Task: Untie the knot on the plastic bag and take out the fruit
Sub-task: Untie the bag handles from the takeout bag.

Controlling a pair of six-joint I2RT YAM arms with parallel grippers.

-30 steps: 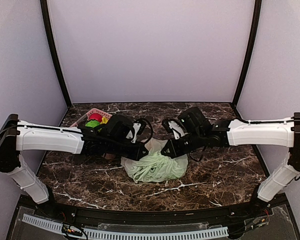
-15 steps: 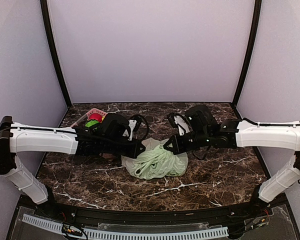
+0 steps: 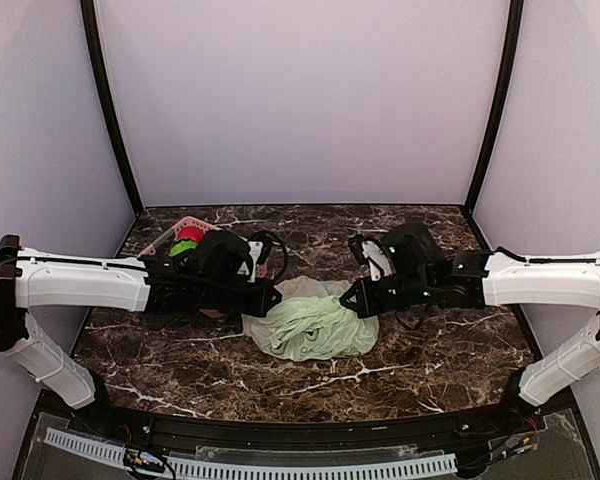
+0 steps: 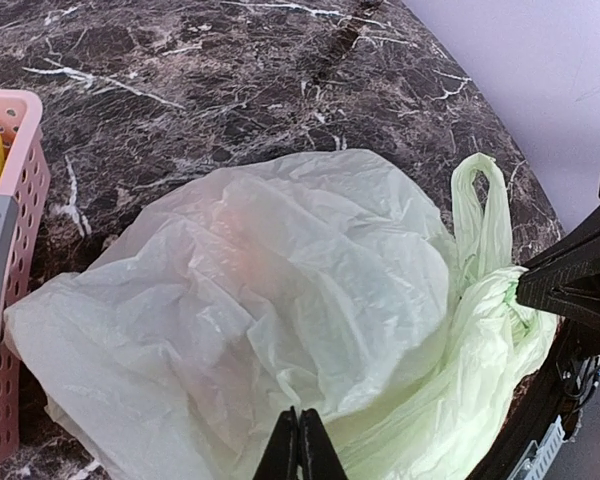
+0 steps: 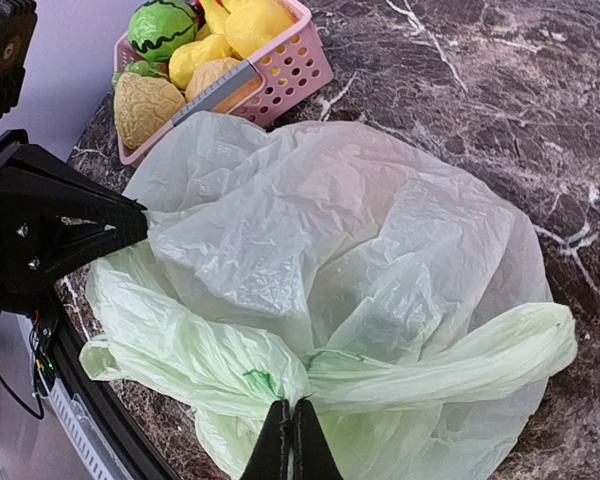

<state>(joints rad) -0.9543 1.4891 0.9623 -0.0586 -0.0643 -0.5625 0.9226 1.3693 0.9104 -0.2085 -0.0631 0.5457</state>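
The plastic bag lies in the middle of the table, and both arms hold it. The left gripper has its fingers pressed together on a fold of the bag, on the side near the pink basket. The right gripper has its fingers squeezed tight on the bunched-up knot, where the two handles meet. The fruit is inside the bag, mostly hidden; only a soft orange glow shows through. The knot does not look open yet. I think the best way is for the left side to hold firm while the right side tugs one handle slowly out, so the thin bag does not rip
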